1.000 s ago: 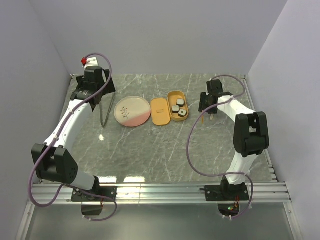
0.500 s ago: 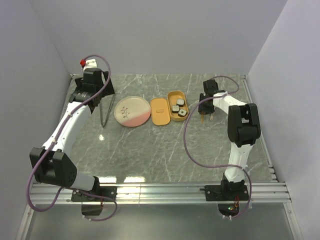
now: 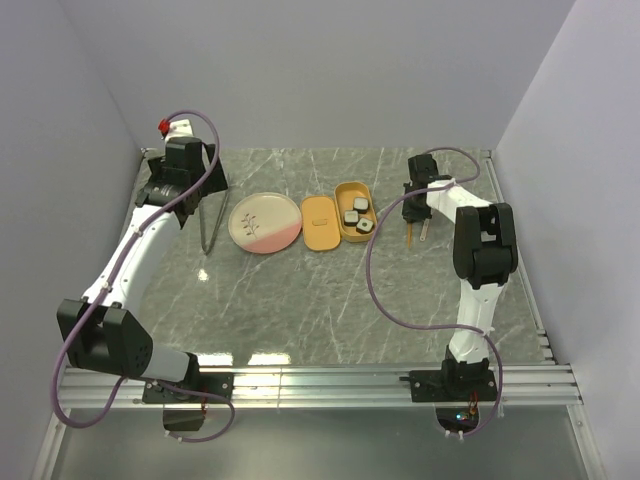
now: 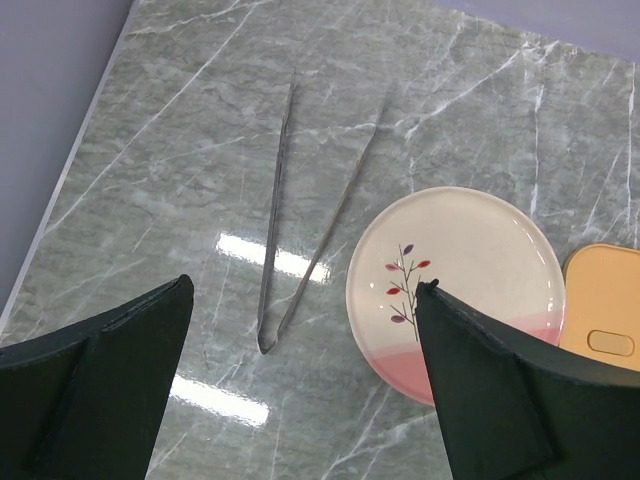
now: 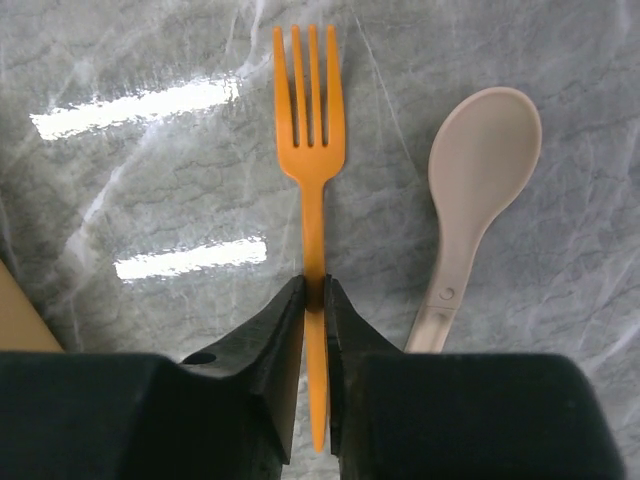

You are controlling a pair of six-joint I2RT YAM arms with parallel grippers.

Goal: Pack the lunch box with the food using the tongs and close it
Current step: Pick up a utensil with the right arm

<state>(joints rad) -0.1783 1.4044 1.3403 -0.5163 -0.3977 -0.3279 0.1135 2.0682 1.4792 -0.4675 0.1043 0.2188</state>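
Now right gripper [image 5: 313,290] pinching handle of orange fork [image 5: 310,150]; left gripper [image 4: 305,288] spread wide.

free: open table [image 4: 180,180] left of tongs [image 4: 276,215] | obstacle: plate [image 4: 455,290] close on their right | spoon [image 5: 480,150] beside fork [image 5: 312,150]

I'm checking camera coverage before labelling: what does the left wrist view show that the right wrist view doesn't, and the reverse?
Only the left wrist view: the tongs lying flat, the cream-and-pink plate beside them, and an edge of the orange-tan lid, framed by the wide-open left pincer.
Only the right wrist view: the orange fork, its handle pinched in the right pincer, and the beige spoon lying beside it.
Both: the grey marbled table and each camera's own dark fingers.
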